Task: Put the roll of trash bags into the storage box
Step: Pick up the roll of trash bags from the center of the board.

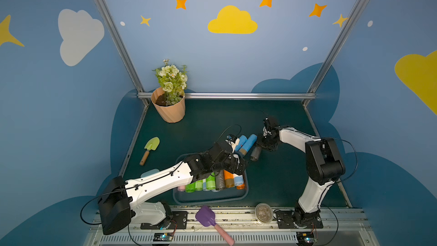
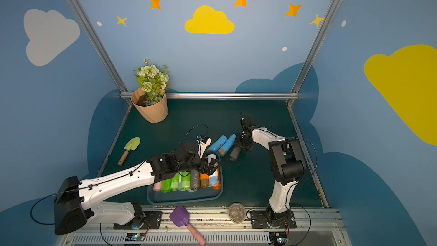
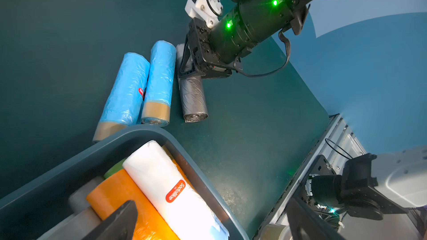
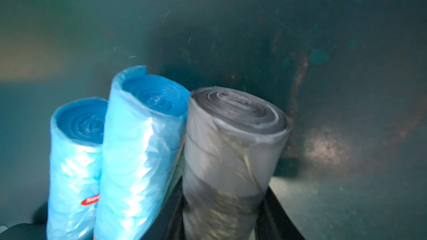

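A grey roll of trash bags lies on the green table right of the storage box. My right gripper is shut on its far end, one black finger pressed against each side. Two blue rolls lie beside it. The dark blue-grey storage box holds several rolls: green, grey, orange, pink. A white roll lies on top of them. Above that, my left gripper hangs wide open over the box's far right corner, holding nothing.
A peach flowerpot with flowers stands at the back left. A green trowel lies on the left of the table. At the front rail lie a purple scoop and a round clear dish.
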